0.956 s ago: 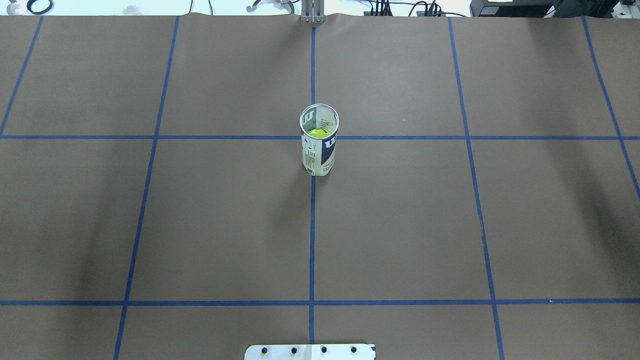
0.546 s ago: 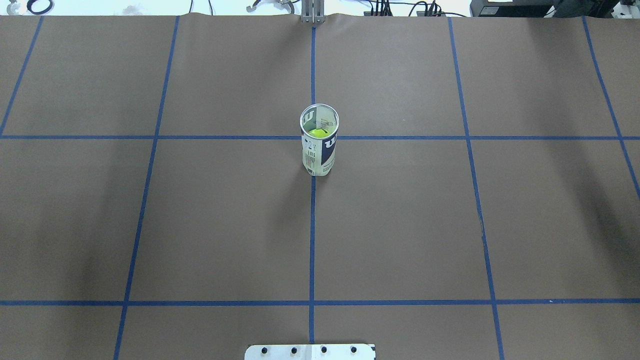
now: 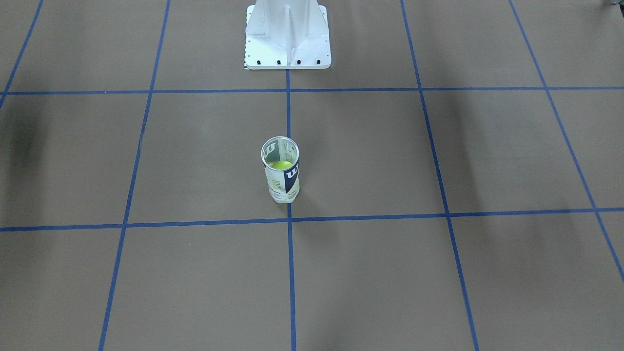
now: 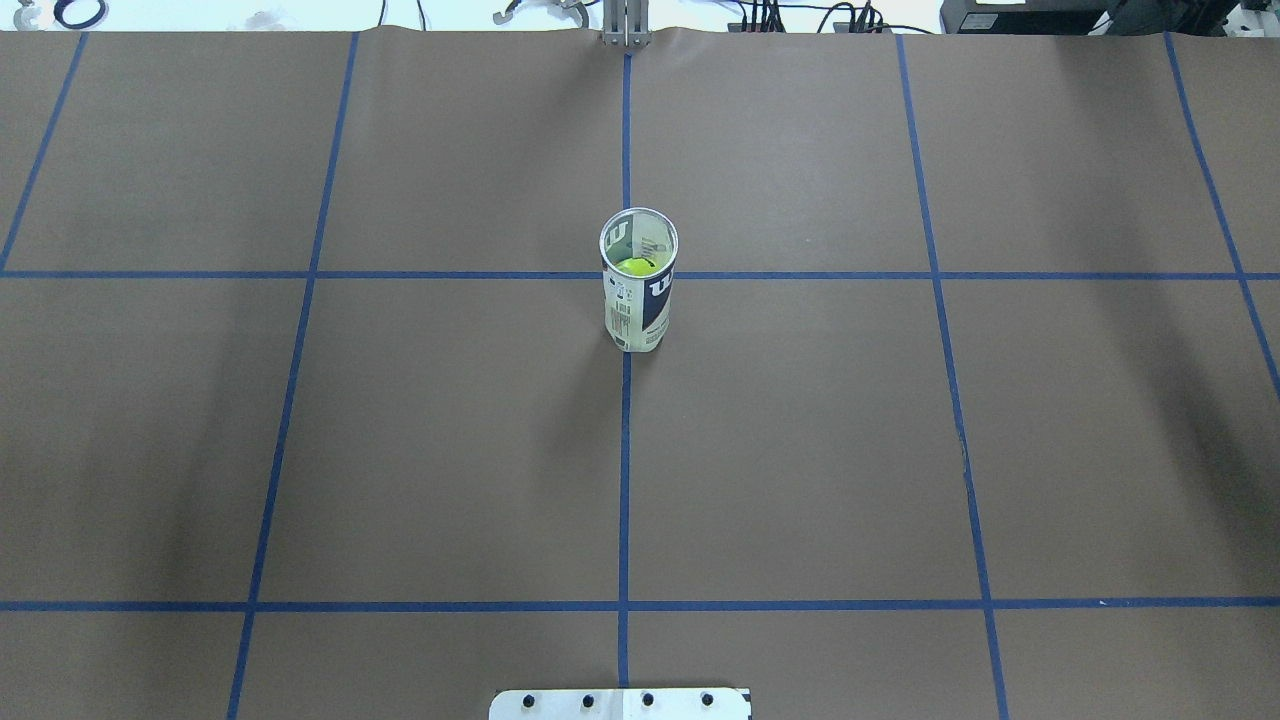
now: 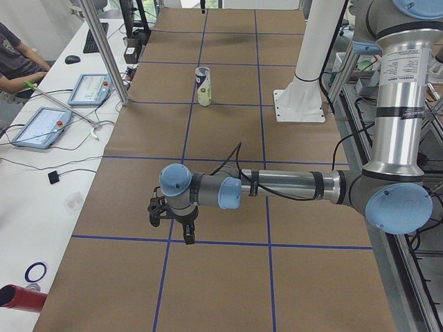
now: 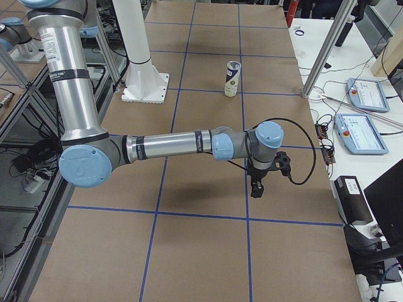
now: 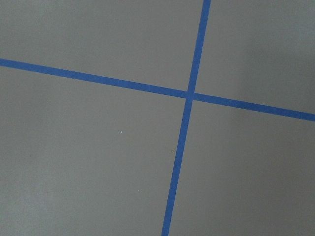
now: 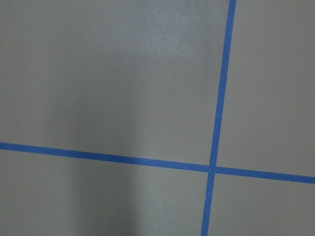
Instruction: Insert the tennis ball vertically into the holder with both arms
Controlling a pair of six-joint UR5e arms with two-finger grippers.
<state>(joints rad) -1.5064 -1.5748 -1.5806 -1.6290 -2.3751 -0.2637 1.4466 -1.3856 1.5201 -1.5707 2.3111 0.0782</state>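
Nothing moved; holder (image 4: 638,300) stays upright. Jaws of left arm (image 5: 284,185), right arm (image 6: 170,143): cannot tell.

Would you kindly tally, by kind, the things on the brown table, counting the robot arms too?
Holder: 1
Tennis ball seen inside it: 1
White pedestal: 1
Robot arms, left arm and right arm: 2
Total: 5
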